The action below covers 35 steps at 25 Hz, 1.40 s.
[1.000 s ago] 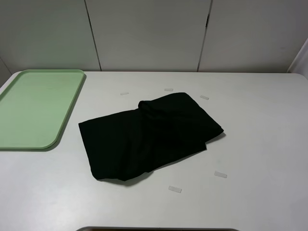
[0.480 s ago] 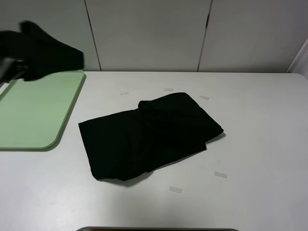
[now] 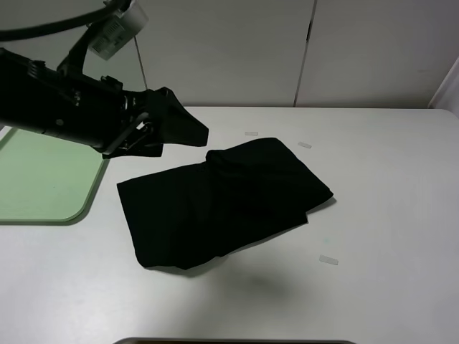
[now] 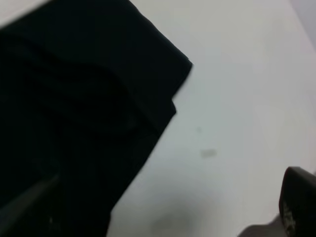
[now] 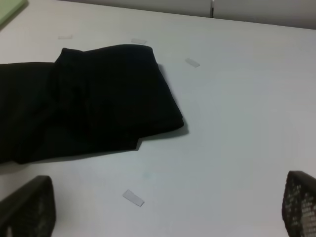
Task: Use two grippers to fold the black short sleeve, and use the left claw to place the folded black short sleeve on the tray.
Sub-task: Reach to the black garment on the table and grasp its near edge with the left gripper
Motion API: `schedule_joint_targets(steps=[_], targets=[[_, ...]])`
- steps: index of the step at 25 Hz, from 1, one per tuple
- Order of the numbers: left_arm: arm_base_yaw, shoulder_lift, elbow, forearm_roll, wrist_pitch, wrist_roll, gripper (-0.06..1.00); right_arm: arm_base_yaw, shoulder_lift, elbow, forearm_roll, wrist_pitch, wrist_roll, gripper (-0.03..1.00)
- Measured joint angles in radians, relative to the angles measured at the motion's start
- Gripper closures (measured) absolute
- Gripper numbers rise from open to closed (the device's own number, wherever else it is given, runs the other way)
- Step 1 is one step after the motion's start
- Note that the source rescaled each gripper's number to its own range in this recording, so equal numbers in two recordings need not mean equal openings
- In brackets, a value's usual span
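The white desk (image 3: 387, 215) is carrying everything, and the shirt (image 3: 222, 204) is lying folded in a rough slanted rectangle in the middle of it. A rumpled hump is showing near the shirt's far edge. The shirt is resting wholly on the desk and is not in the tray.

The tray (image 3: 43, 179) is sitting to the left of the shirt, apart from it. Its far half is being hidden by the left arm (image 3: 57, 107). The part that is showing is plain pale green.

The left arm is reaching in over the tray toward the shirt. The left claw (image 3: 183, 132) is hanging above the desk just beyond the shirt's far left corner, not touching the cloth. In the left wrist view its fingers (image 4: 296, 202) are standing spread apart, holding nothing, with the shirt's edge below them.

The right gripper (image 5: 163, 210) is appearing only in its own wrist view, looking down on the shirt's right end. Its fingers (image 5: 27, 207) are standing wide apart and gripping nothing.

Small pale tape strips are lying around the shirt. One (image 3: 328, 260) is lying off its near right side and two (image 3: 305, 145) are lying just beyond its far edge.
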<state>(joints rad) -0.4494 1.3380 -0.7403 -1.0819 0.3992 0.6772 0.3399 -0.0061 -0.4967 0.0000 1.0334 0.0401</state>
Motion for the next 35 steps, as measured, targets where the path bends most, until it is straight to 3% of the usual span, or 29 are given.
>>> schedule_joint_targets(steps=[6, 15, 24, 35], targets=[[0.122, 0.069, 0.025, -0.039, 0.072, 0.052, 0.10, 0.000, 0.000, 0.000, 0.000, 0.000, 0.000, -0.03], [0.272, 0.079, 0.201, -0.029, 0.137, 0.060, 0.10, 0.000, 0.000, 0.000, 0.000, 0.000, 0.000, -0.03], [0.296, 0.084, 0.354, -0.031, 0.002, 0.106, 0.10, 0.000, 0.000, 0.000, 0.000, 0.000, 0.000, -0.03], [0.296, 0.121, 0.386, -0.035, -0.201, 0.148, 0.10, 0.000, 0.000, 0.000, 0.000, 0.000, 0.000, -0.03]])
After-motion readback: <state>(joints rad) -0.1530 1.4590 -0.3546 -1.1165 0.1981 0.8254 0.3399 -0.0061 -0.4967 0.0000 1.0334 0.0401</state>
